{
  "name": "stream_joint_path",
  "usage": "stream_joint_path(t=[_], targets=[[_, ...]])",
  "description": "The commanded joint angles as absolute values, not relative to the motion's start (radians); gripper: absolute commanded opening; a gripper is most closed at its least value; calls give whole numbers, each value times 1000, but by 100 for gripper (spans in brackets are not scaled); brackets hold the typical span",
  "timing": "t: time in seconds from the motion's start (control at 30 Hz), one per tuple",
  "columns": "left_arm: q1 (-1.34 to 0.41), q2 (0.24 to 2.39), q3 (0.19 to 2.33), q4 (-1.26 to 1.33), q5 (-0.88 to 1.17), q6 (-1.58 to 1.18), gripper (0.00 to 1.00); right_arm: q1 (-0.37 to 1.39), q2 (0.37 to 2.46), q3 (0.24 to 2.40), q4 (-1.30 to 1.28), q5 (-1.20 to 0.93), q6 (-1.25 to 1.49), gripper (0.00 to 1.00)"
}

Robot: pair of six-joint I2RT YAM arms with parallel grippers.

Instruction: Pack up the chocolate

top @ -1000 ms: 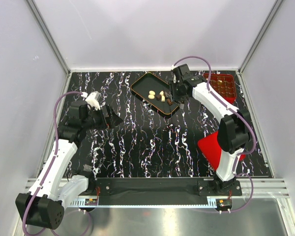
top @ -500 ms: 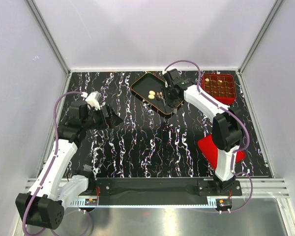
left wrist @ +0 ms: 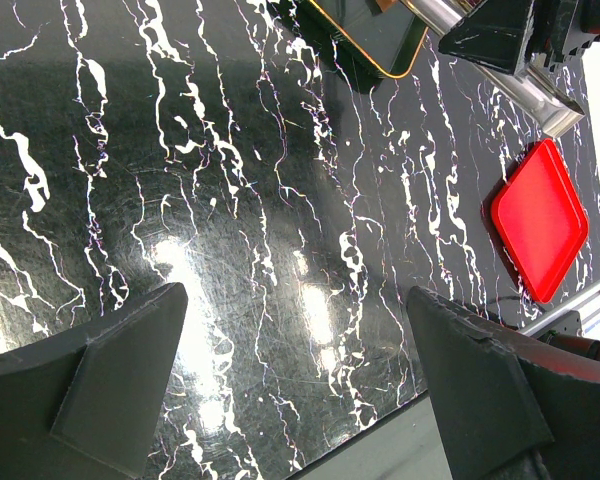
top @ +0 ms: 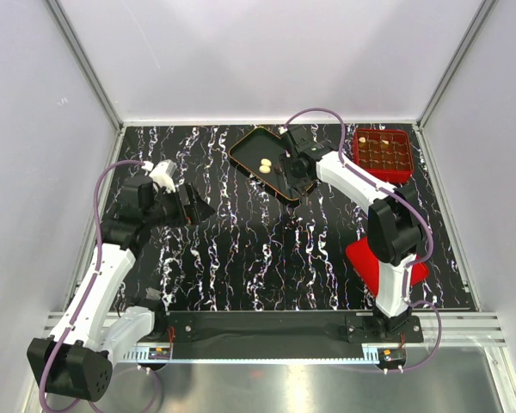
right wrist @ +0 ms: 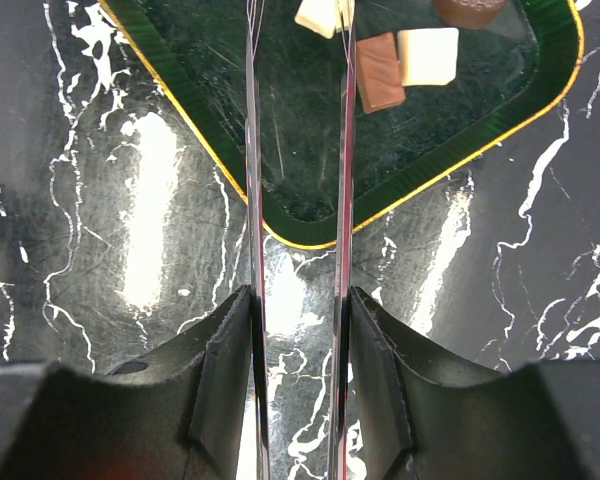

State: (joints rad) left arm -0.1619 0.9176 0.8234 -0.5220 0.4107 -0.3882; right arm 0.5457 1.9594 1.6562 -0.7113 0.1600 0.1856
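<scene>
Right wrist view: right hand (right wrist: 298,30), half apart and empty, hangs over the tray (right wrist: 430,130)'s chocolate (right wrist: 427,55); next, lower and clamp one.

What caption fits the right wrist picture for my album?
Open right gripper poised above the black orange-rimmed tray, beside brown and cream chocolates.

Black white-veined marble tabletop (top: 267,249) between pale lilac walls (top: 267,52), aluminium corner posts (top: 86,64).

Fixtures: tray, box, lid, table.
The black orange-rimmed tray (top: 249,144) is sitting upper centre on the marbled table (top: 267,249); the red gridded box (top: 396,176) is standing upper right; the flat red lid (top: 366,258) is lying lower right, partly hidden.
</scene>
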Motion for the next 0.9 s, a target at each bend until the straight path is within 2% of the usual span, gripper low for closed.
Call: stream_joint_path(t=[0.0, 0.87], targets=[[-160, 914, 827, -483, 410, -373, 99, 555, 1905, 1680, -722, 202, 186, 47], [-160, 916, 827, -483, 408, -374, 99, 557, 1891, 1689, -749, 213, 209, 47]])
